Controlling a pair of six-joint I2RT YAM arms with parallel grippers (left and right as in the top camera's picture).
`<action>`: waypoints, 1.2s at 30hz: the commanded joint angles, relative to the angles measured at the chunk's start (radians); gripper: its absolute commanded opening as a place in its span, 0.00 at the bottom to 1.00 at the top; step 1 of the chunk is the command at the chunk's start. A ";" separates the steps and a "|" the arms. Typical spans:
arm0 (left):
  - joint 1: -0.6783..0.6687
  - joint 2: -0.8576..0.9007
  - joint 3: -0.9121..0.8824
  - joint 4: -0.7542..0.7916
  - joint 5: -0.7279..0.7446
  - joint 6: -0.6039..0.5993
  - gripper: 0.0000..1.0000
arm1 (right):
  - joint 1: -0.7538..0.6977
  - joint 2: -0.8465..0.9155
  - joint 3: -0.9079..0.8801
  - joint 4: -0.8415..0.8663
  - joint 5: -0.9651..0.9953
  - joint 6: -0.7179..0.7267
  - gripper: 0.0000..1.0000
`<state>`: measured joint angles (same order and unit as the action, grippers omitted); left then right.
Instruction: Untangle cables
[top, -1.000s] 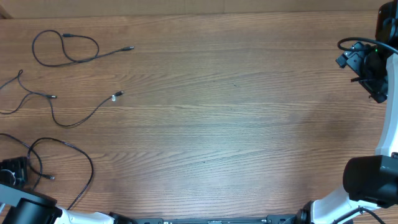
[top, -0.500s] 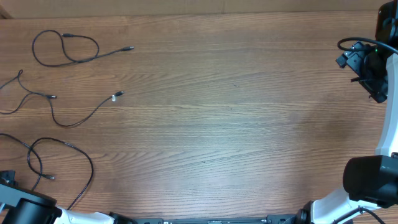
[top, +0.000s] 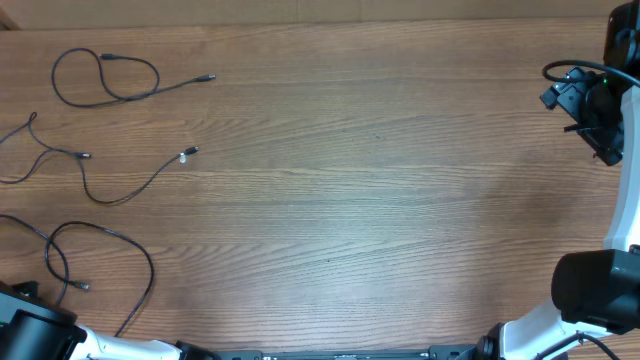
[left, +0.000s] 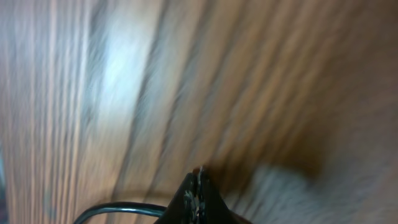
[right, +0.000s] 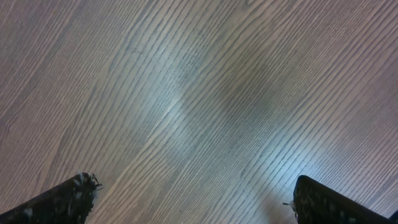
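The left gripper (left: 198, 186), fingers pressed together, holds a cable (left: 124, 207); right gripper (right: 193, 196) fingers spread wide

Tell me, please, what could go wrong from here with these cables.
The left gripper looks shut on the bottom cable; pulling could tighten its loop into a knot. The wrist view is blurred, so the hold may be slipping unseen. The middle cable lies nearby and could get dragged along.

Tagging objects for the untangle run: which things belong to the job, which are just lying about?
Job:
thin black cable looped at top left
thin black wavy cable at mid-left
thin black looped cable at bottom left

Not the job:
brown wooden table
thicker black cable on the right arm
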<state>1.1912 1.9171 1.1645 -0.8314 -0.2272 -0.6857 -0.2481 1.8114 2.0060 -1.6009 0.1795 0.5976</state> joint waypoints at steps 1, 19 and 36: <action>0.000 0.065 -0.033 -0.040 0.069 -0.154 0.04 | -0.001 -0.002 -0.004 0.002 0.000 -0.004 1.00; 0.000 0.065 -0.033 -0.199 0.534 -0.161 0.04 | -0.001 -0.002 -0.004 0.002 0.000 -0.004 1.00; -0.017 -0.160 0.105 -0.203 0.725 0.077 0.04 | -0.001 -0.002 -0.004 0.002 0.000 -0.004 1.00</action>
<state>1.1973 1.8854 1.2072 -1.0443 0.3271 -0.7929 -0.2481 1.8114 2.0060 -1.6009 0.1795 0.5972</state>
